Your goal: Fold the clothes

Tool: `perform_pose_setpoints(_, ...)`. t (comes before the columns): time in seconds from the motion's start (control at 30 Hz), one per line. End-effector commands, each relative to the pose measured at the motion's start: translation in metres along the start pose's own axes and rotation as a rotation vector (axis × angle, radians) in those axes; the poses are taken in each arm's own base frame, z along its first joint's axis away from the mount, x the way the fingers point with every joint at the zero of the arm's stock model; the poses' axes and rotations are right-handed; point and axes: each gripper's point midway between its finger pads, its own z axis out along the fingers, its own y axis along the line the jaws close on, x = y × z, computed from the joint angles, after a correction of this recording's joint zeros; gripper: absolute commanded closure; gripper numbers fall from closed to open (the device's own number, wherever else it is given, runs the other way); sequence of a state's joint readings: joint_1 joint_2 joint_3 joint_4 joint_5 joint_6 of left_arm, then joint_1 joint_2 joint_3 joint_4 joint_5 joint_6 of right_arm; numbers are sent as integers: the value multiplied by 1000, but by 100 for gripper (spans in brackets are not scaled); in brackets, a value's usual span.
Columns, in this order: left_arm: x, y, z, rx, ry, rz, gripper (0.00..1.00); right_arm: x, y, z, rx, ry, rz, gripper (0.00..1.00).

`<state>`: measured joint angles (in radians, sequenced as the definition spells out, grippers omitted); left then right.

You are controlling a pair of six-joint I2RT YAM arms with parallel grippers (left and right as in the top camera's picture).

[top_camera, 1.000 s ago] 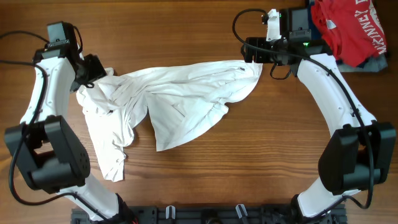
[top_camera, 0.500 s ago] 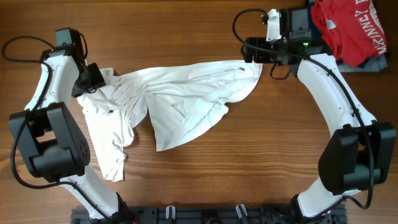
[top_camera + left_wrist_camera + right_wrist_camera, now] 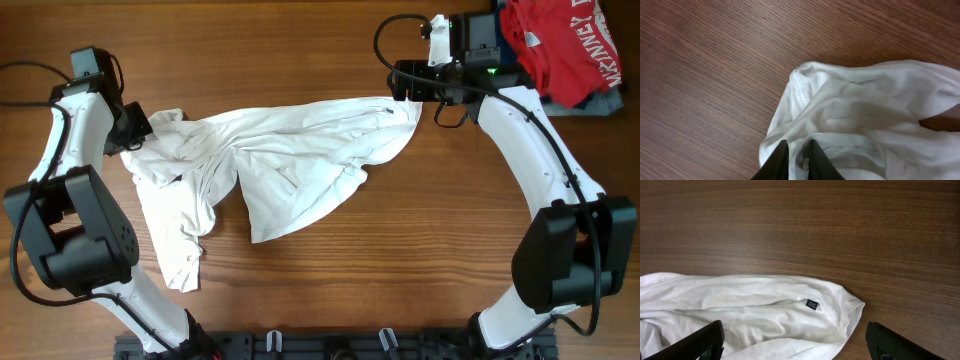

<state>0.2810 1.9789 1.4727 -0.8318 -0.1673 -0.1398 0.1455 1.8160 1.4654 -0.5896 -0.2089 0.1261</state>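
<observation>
The clothes, a white T-shirt [image 3: 290, 160], lie crumpled across the table from left to upper right, with one part trailing down at the lower left. My left gripper [image 3: 135, 128] is at the shirt's left edge. In the left wrist view its dark fingers [image 3: 798, 145] stand close together with a fold of the white fabric [image 3: 865, 110] pinched between them. My right gripper [image 3: 405, 85] hovers over the shirt's upper right end. Its fingers [image 3: 795, 345] are spread wide above the cloth [image 3: 740, 310], near a small black label [image 3: 812, 304].
A red garment with white lettering [image 3: 560, 45] lies at the back right corner on top of blue folded cloth [image 3: 610, 100]. Bare wooden table [image 3: 450, 250] shows in front of the shirt and to its right.
My left gripper has shut on the shirt's left edge, and the left arm has shifted a little to the left. The right arm has not moved.
</observation>
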Motion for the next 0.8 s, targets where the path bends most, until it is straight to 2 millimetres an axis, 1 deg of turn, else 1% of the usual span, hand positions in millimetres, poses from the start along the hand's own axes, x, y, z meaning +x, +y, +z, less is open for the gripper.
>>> perform_pose_setpoints(0.0, -1, 0, 3, -4, -6, 1, 94, -3, -2, 6, 0, 1, -20, 9)
perform_pose_setpoints(0.03, -2, -1, 3, 0, -7, 2, 96, -3, -2, 6, 3, 1, -20, 9)
perform_pose_setpoints(0.27, -7, -5, 0, 16, -25, 1, 96, -3, -2, 6, 4, 0, -21, 9)
perform_pose_setpoints(0.33, -12, -4, -9, 18, -37, -1, 96, -3, -3, 6, 7, 0, -20, 9)
perform_pose_setpoints(0.4, -19, -4, -23, 23, -58, -5, 96, -3, -3, 6, 7, 1, -19, 9)
perform_pose_setpoints(0.53, -53, 0, -85, 51, -190, -27, 96, -3, -3, 6, 7, 2, -17, 9)
perform_pose_setpoints(0.57, -59, 1, -98, 59, -221, -32, 96, -3, -3, 6, 7, 2, -16, 9)
perform_pose_setpoints(0.6, -66, 1, -115, 73, -262, -39, 96, -3, -3, 6, 7, 2, -16, 9)
perform_pose_setpoints(0.63, -75, 0, -137, 98, -316, -44, 96, -3, -3, 6, 7, 3, -16, 9)
perform_pose_setpoints(0.67, -78, -1, -151, 116, -346, -45, 96, -3, -3, 6, 7, 3, -15, 9)
perform_pose_setpoints(0.73, -85, -3, -184, 155, -424, -47, 96, -2, -3, 6, 7, 4, -16, 9)
perform_pose_setpoints(0.77, -86, -4, -195, 163, -452, -47, 96, -2, -3, 6, 7, 5, -15, 9)
